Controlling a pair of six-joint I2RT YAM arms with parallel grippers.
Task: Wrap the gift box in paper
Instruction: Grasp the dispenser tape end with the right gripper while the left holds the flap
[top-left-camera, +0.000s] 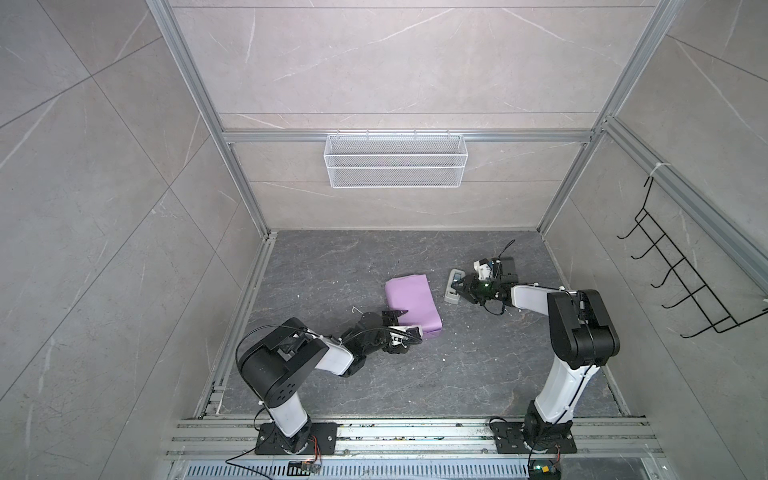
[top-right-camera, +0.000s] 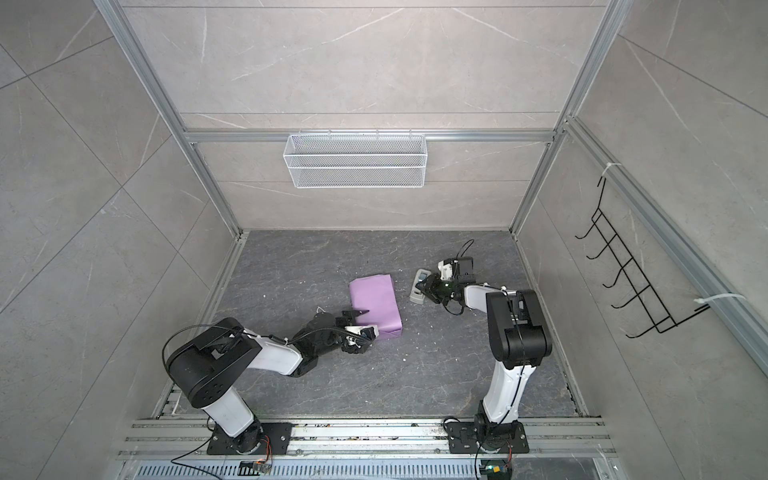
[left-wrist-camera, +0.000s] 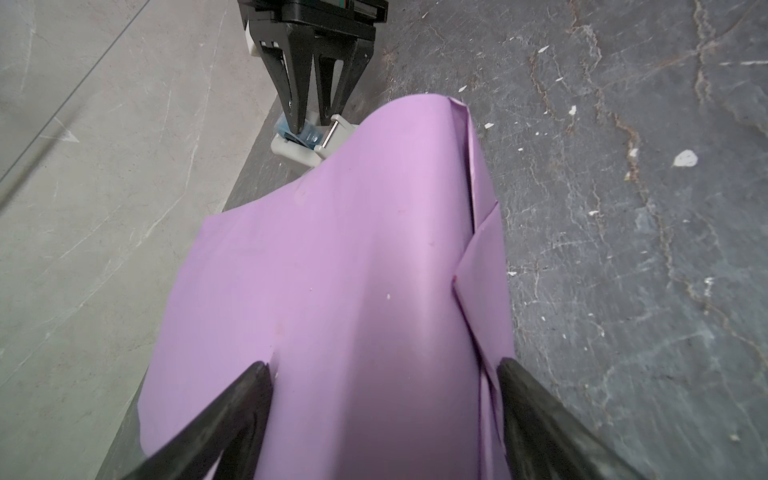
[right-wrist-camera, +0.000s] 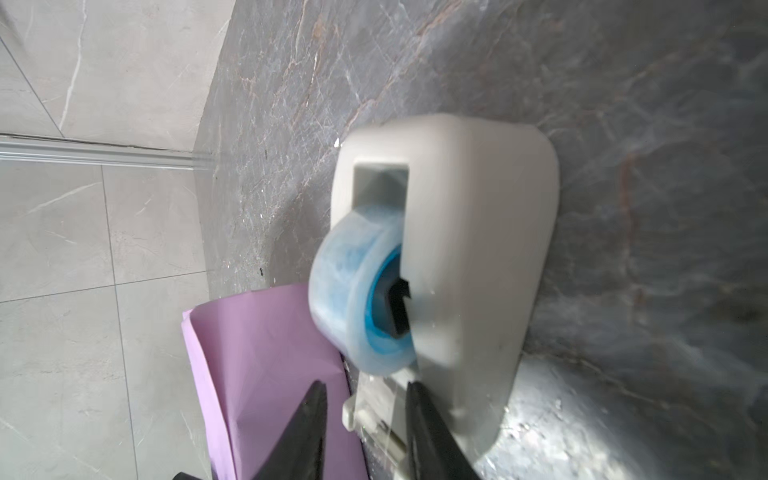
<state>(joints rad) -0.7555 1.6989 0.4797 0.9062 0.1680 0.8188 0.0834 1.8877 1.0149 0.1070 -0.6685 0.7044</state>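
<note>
Pinching the paper (left-wrist-camera: 332, 291) w/ left tool (left-wrist-camera: 382, 374) spread wide; right tool (right-wrist-camera: 365, 399) half-shut at tape dispenser (right-wrist-camera: 478, 257), can't tell if gripping. Wrap prob springs open if left slips.

Grey marbled floor (top-left-camera: 415, 374), pale tiled walls (top-left-camera: 83, 208), wire basket (top-left-camera: 395, 160) hung behind.

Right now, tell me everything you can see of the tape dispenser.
The tape dispenser is a grey-white, rounded oblong that looks like plastic, resting on the dark marbled table right of the lilac paper. A roll of clear bluish tape on a blue core sits in its slot, and a small metal bar spans its cutter end. The right gripper straddles that cutter end, jaws partly apart; whether the fingers touch it is unclear.
</note>
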